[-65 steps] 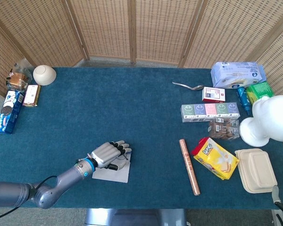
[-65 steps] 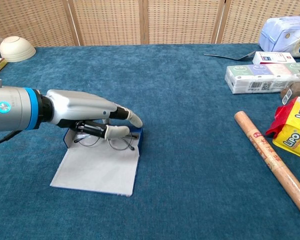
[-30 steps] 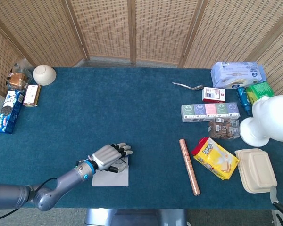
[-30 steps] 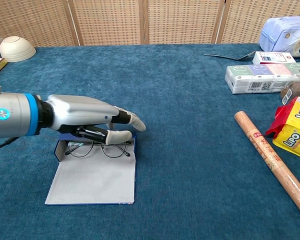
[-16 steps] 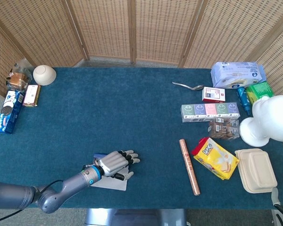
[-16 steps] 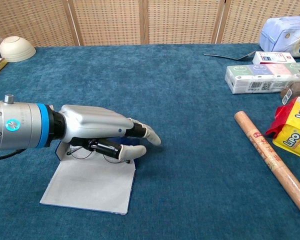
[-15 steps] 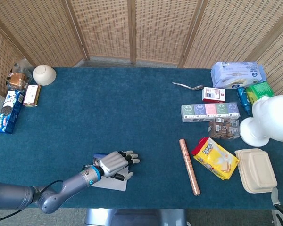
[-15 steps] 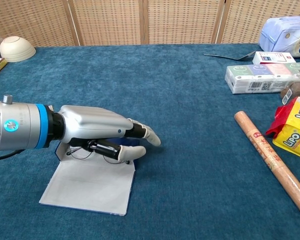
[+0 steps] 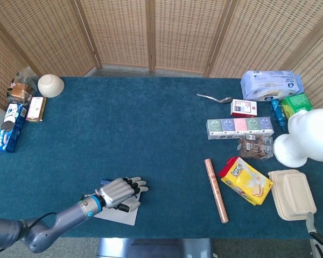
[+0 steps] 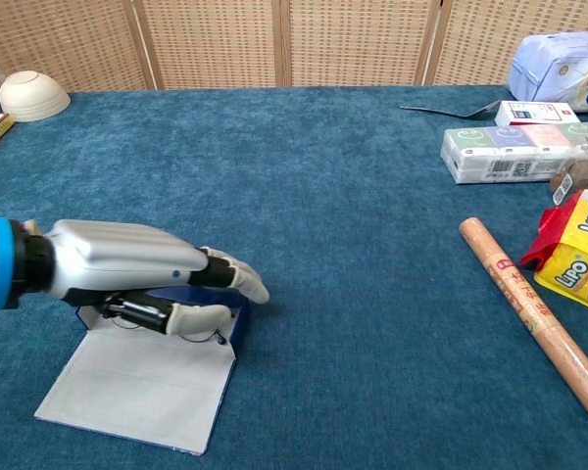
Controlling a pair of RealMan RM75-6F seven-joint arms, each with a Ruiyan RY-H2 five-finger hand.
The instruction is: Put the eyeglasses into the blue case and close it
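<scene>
Case (image 10: 137,392) dragged left, fingers (image 10: 201,315) mostly extended (over eyeglasses (image 10: 194,338))

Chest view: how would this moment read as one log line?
left hand: over thin wire-rimmed eyeglasses | open blue case with grey lining: flap flat, unclosed | right hand: unseen

- The bench (image 9: 151,134) wears a dark teal, carpet-like cover.
- At 10 o'clock: a cream bowl (image 9: 50,85), a snack bar (image 9: 36,108), a blue cookie pack (image 9: 9,127).
- At 2 to 4 o'clock: a spoon (image 9: 214,98), a tissue pack (image 9: 271,84), a row of small cartons (image 9: 240,128), a yellow bag (image 9: 246,180), a brown roll (image 9: 216,190), a beige clamshell box (image 9: 292,194).
- At 7 o'clock: the open blue case (image 10: 142,385).
</scene>
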